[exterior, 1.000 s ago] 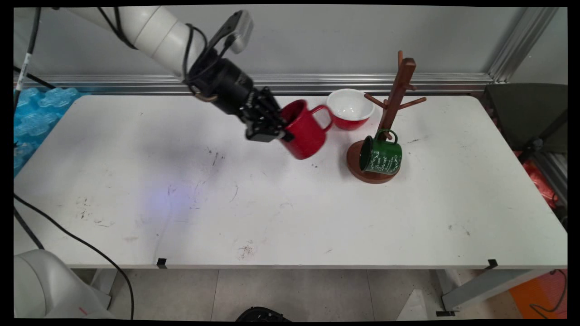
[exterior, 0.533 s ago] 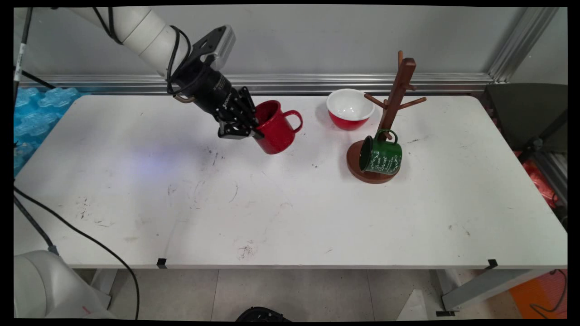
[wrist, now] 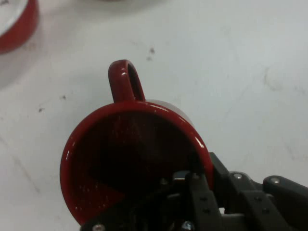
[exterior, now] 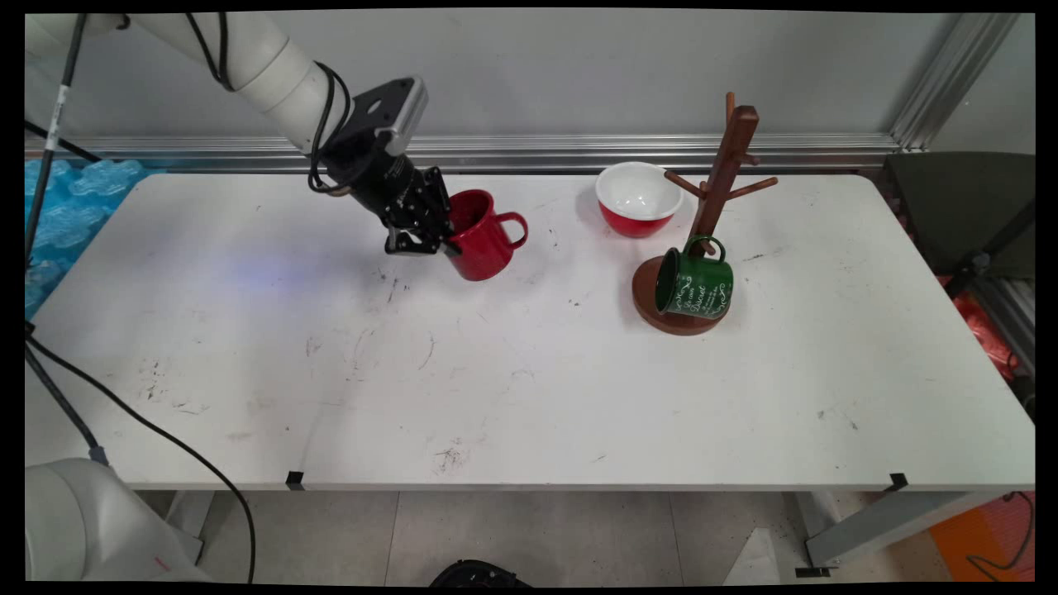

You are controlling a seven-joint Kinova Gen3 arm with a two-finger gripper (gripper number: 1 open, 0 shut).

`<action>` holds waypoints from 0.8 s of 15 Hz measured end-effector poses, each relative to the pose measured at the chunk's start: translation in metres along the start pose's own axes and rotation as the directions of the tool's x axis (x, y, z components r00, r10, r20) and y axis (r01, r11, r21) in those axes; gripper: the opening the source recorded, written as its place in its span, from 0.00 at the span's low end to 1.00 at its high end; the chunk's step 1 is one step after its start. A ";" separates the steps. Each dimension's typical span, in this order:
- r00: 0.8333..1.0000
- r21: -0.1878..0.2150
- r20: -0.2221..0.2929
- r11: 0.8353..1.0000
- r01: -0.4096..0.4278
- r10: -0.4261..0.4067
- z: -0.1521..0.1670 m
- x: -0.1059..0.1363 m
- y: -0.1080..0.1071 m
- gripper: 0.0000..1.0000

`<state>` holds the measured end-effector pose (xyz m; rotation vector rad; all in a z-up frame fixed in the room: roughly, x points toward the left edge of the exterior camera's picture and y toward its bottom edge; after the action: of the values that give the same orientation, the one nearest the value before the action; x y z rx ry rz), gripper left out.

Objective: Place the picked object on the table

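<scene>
Nearest the camera, the tabletop (exterior: pixel 529 397) carries only scuffs and marks. Further in, left of centre, I have the hand (exterior: pixel 442 240) clamped on the rim wall of the red mug (exterior: pixel 481 238): in the hand view one finger (wrist: pixel 199 192) sits inside the mug (wrist: pixel 130 163) and the other outside, closed on the wall. The mug is tilted, mouth toward the arm, handle (exterior: pixel 512 230) pointing right. I cannot tell whether its base touches the tabletop or hangs just above it.

To the right, well apart, a green mug (exterior: pixel 694 285) hangs by its handle from a low peg of the wooden mug tree (exterior: pixel 723 182). Just behind the tree's left side stands a red bowl (exterior: pixel 638 198) with a white interior.

Risks, as I judge them: a grip on one thin wall can let the mug rotate or slip between the fingers. Letting go while it is tilted may tip it over or send it rolling. A sweep to the right could strike the bowl or the tree's pegs.
</scene>
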<state>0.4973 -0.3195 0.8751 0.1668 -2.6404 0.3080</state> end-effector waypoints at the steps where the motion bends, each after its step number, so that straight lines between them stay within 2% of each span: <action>1: 1.000 -0.002 0.013 1.000 -0.002 0.002 0.003 -0.002 0.000 0.00; 6: 0.996 -0.008 0.086 1.000 -0.002 0.003 0.018 -0.016 -0.002 0.00; 12: 0.987 -0.015 0.161 1.000 -0.004 0.006 0.019 -0.027 -0.001 0.00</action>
<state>0.5128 -0.3237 0.8461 0.1878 -2.8028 0.2878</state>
